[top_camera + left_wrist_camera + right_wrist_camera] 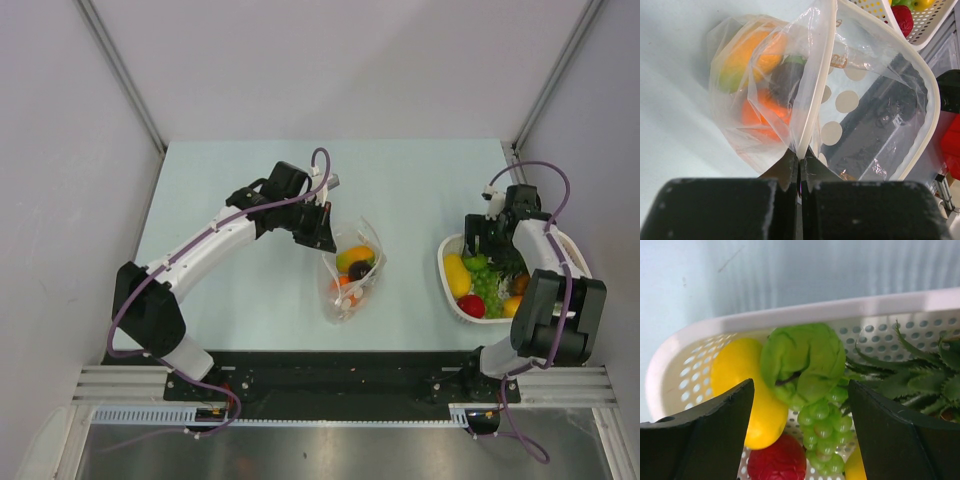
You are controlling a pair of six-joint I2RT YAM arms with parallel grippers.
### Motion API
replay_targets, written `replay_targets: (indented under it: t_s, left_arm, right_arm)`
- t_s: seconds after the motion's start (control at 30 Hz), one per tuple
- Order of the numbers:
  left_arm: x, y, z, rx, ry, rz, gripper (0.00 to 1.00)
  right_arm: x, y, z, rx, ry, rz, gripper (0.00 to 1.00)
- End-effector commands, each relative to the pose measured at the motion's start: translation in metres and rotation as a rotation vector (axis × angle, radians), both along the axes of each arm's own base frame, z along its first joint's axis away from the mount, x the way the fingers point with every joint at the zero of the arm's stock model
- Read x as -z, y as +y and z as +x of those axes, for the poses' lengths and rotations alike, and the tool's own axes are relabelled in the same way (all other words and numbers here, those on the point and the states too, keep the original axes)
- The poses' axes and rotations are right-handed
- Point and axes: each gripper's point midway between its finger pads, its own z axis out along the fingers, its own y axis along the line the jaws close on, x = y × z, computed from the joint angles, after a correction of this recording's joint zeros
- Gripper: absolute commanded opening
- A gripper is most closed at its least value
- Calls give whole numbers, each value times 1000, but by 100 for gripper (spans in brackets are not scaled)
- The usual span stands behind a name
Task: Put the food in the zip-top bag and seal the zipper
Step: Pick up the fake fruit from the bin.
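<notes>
The left tool (800, 164) pinches the rim of the clear crinkly zip-top bag (345, 290) on the pale bench (420, 190). The right tool (800, 410) hangs wide over the green plastic pepper (824, 435) in the white slotted basket (675, 352); a shallow grip could spill it.

Top external: fixed high above and behind both arm bases, looking steeply down over the whole pale blue-green worktop (420, 190); distant enough to take in both arms, the clear crinkly plastic zip-top bag (352, 272) at centre and the white perforated plastic basket (443, 270) at right. Left wrist: mounted behind the left claw (800, 157), aimed along it, very close to the bag's mouth; same bag as overhead, plus a corner of the same basket at upper right. Right wrist: behind the right claw (801, 384), pointing down into the basket at close range, worktop beyond.
</notes>
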Motion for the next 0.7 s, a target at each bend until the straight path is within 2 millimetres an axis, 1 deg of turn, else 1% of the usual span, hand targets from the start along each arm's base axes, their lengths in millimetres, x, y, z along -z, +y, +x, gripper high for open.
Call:
replay_targets:
  t_s: [0.0,0.13,0.23,0.27,0.33,0.43,0.53,0.57,0.6,0.63,0.67]
  left_arm:
    - [-11,-4,10,-8,-33,-22,0]
    - [-10,-4,11,-10,-34,-20,0]
    - [-9,-4,11,-11,-33,-17,0]
    - [-11,-4,11,-8,-33,-22,0]
    - [-10,-5,11,-8,-29,-21,0]
    - [-10,-6,11,-5,-27,-21,0]
    - [-10,-5,11,-6,-31,-21,0]
    - [-10,-5,11,-6,-33,-19,0]
    - [-10,-4,11,-5,-35,-18,0]
    - [-11,-4,11,-4,-35,-20,0]
    - [-11,-4,11,-4,-35,-20,0]
  right_arm:
    - [4,-8,21,36,-36,-20,81]
    - [11,-10,25,42,-31,-24,79]
    - [10,-13,27,43,-37,-38,76]
    - [8,-13,26,41,-41,-41,74]
    - [5,-16,25,43,-44,-55,73]
    - [8,-16,22,41,-28,-57,73]
    - [12,-13,22,40,-16,-39,71]
    - [13,-12,21,39,-5,-31,59]
    - [12,-10,19,32,1,-21,54]
    - [5,-9,23,25,-11,-11,51]
    - [-1,-7,18,20,-4,-3,45]
